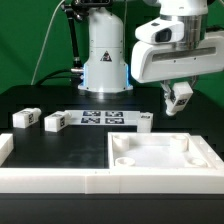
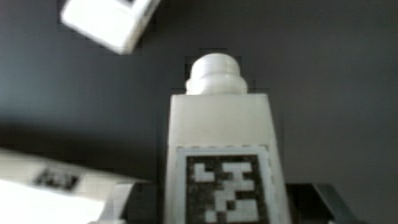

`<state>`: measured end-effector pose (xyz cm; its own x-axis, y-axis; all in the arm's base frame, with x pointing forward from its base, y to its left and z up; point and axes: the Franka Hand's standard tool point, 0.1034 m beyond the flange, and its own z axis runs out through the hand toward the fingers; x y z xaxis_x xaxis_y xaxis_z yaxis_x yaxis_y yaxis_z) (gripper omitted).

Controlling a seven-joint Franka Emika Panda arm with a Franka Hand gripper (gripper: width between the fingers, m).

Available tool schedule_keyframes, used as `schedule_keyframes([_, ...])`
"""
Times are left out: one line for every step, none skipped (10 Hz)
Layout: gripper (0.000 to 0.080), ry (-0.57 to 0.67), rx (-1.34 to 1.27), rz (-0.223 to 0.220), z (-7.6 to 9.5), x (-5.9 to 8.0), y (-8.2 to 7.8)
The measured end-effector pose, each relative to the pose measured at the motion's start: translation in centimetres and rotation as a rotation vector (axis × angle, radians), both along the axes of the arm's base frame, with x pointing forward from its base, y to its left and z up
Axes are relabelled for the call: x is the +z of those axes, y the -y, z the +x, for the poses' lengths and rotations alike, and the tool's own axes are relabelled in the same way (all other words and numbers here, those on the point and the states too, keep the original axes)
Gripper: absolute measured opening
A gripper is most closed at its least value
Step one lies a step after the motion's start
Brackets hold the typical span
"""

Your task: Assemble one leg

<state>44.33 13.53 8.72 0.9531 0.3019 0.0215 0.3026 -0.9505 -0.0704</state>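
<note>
My gripper (image 1: 179, 96) hangs above the table at the exterior view's right, shut on a leg (image 1: 181, 98), a stubby white block held tilted in the air. In the wrist view the held leg (image 2: 222, 140) stands between the dark fingers (image 2: 306, 205). Its tag face shows and its rounded peg end points away from the gripper (image 2: 222, 208). Three more legs lie on the black table: two at the exterior view's left (image 1: 26, 118) (image 1: 55, 121) and one by the marker board's right end (image 1: 145, 120). The large white panel (image 1: 160, 152) lies below and in front of the gripper.
The marker board (image 1: 103, 118) lies flat mid-table. A white U-shaped fence (image 1: 40, 178) runs along the front, left and right. The robot base (image 1: 105, 60) stands at the back. In the wrist view a white block (image 2: 116, 22) and a tagged white piece (image 2: 54, 175) lie below.
</note>
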Motion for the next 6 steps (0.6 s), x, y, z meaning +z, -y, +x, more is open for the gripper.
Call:
schedule_keyframes([0.0290, 0.097, -0.004, 0.019, 0.0, -0.2, 0.2])
schedule_keyframes([0.0290, 0.199, -0.008, 0.040, 0.1, -0.1, 0.4])
schedule_keyframes([0.0290, 0.286, -0.011, 0.059, 0.1, -0.1, 0.5])
schedule_keyframes([0.0290, 0.254, -0.005, 0.048, 0.1, -0.3, 1.1])
schedule_keyframes([0.0290, 0.260, -0.005, 0.043, 1.9, 0.7, 1.9])
schedule_keyframes([0.0290, 0.275, -0.022, 0.045, 3.7, 1.5, 2.5])
